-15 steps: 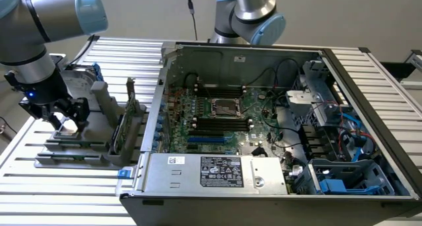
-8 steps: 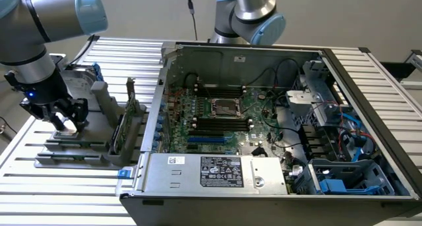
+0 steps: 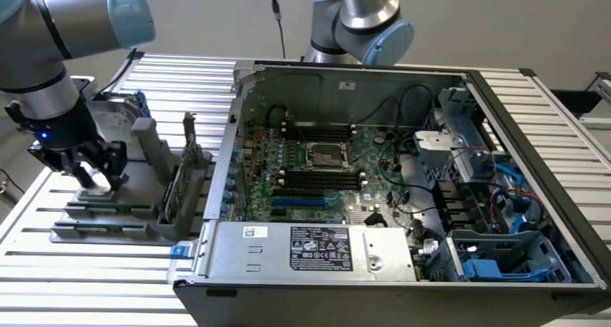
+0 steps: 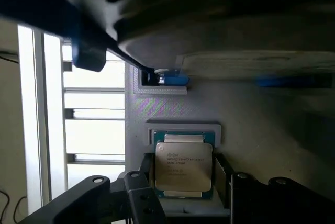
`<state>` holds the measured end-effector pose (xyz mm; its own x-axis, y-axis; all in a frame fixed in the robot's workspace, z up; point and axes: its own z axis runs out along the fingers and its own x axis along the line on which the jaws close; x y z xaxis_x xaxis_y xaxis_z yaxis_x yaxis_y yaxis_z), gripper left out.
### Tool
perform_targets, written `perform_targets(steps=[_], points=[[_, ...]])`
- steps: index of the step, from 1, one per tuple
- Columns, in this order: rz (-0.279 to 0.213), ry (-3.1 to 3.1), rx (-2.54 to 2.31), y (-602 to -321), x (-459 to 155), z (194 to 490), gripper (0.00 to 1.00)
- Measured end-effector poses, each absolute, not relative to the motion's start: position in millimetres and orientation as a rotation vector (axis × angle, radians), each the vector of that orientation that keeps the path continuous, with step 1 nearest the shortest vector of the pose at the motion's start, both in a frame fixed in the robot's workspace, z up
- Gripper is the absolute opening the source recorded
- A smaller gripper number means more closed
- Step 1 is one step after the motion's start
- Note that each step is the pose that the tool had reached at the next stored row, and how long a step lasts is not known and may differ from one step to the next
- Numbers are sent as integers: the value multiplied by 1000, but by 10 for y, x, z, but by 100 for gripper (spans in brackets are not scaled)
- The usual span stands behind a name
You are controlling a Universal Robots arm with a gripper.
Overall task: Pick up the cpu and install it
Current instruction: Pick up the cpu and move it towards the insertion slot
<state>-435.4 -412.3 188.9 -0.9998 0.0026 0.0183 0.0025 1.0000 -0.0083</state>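
Silver-grey cpu (image 4: 183, 166) in its grey holder (image 4: 183, 129): we grip it, jaws closed on its sides; pickup step in hand, level lift needed.

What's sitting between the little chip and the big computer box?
In the exterior view, a grey upright rack stands between the cpu and the computer case.

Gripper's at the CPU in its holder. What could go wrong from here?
1. The small silver-topped square cpu sits snug in a grey holder with a raised lip; an off-centre gripper may tilt or jam it.
2. Upright grey brackets and the open computer case's wall stand between holder and the metal-framed socket; a low carry might clip them.
3. Black cables run near that socket and might snag.
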Motion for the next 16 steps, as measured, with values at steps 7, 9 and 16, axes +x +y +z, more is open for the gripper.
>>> perform_targets(steps=[7, 9, 16], points=[[-2, -3122, -4, -4123, -4354, 2070, 55], [-3, -3122, -4, -4123, -4354, 2159, 55], [-3, -3122, -4, -4123, -4354, 2475, 55]])
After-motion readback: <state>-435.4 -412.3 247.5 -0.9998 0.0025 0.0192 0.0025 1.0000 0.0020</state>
